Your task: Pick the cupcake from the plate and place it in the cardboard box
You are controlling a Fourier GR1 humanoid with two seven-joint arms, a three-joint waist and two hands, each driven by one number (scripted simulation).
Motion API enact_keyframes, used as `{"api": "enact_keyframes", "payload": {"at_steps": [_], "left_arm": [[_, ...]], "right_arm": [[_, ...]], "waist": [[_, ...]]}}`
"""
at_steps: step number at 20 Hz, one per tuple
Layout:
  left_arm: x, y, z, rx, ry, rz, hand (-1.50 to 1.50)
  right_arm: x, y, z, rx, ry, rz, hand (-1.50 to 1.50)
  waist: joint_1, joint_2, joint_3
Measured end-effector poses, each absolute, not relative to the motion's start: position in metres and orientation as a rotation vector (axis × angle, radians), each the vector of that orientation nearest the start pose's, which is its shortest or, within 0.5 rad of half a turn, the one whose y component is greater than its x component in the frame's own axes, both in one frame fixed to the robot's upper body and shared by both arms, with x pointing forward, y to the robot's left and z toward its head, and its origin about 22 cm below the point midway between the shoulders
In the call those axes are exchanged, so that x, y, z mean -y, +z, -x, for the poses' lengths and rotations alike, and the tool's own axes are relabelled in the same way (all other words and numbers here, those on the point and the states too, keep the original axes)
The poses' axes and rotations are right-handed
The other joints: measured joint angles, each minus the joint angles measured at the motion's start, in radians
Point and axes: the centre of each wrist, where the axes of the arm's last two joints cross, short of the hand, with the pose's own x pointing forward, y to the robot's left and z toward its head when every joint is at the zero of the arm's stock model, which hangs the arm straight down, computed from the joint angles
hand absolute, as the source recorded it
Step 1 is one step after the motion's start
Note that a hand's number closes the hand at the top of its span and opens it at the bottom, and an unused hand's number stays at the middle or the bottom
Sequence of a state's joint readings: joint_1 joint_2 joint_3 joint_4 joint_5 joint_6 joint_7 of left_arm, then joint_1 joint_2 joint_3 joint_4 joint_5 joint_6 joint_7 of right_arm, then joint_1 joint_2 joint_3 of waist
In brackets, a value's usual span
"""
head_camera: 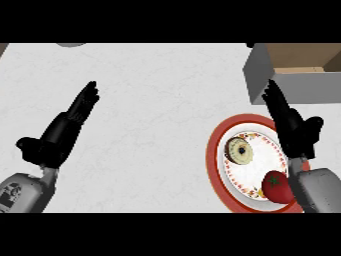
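The robot's right hand (297,134), black on its grey forearm, hangs over the right side of a round white plate with a broad red rim and a flowered border (212,155). Its fingers are straight and pressed together, pointing up toward the front wall of the cardboard box, grey outside and brown inside (306,87), with the tips just in front of that wall. The thumb sticks out to the right. The hand holds nothing, and whether it touches the plate cannot be told.

The small round cupcake, pale yellow on top with a dark ring (239,150), sits on the plate's left half, just beside the right hand and apart from it. A round red fruit with a green stem (275,187) lies at the plate's near edge, partly hidden by the right forearm.

The plate stands near the right edge of the white marbled counter (151,125), with the box at the far right corner.

The left hand (58,137) shows over the counter's left half, well apart from the plate, fingers straight and together, empty.
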State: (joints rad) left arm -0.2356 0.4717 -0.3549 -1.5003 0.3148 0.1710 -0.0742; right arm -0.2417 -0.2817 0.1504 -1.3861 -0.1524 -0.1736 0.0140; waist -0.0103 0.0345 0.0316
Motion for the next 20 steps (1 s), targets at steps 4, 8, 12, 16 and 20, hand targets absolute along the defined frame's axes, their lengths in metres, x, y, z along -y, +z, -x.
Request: {"api": "enact_keyframes", "payload": {"at_steps": [4,8,12,16,20], "left_arm": [[-0.261,0.030,-0.277,1.584,-0.227,-0.105,0.00],[-0.285,0.009,-0.267,1.481,-0.084,-0.240,0.00],[-0.296,-0.007,-0.257,1.404,0.023,-0.305,0.00],[-0.298,-0.016,-0.251,1.380,0.067,-0.337,0.00],[-0.295,-0.019,-0.250,1.374,0.085,-0.340,0.00]], "right_arm": [[0.247,0.028,-0.289,1.620,0.020,0.310,1.50],[0.289,0.019,-0.273,1.551,0.045,0.687,1.50],[0.292,-0.005,-0.245,1.450,-0.130,0.958,-1.50],[0.276,-0.024,-0.208,1.414,-0.134,1.139,-1.50],[0.263,-0.030,-0.173,1.320,-0.078,1.193,-1.50]], "waist": [[-0.006,-0.027,-0.022],[-0.023,-0.032,-0.044],[-0.041,-0.042,-0.042],[-0.044,-0.045,-0.043],[-0.040,-0.043,-0.045]]}}
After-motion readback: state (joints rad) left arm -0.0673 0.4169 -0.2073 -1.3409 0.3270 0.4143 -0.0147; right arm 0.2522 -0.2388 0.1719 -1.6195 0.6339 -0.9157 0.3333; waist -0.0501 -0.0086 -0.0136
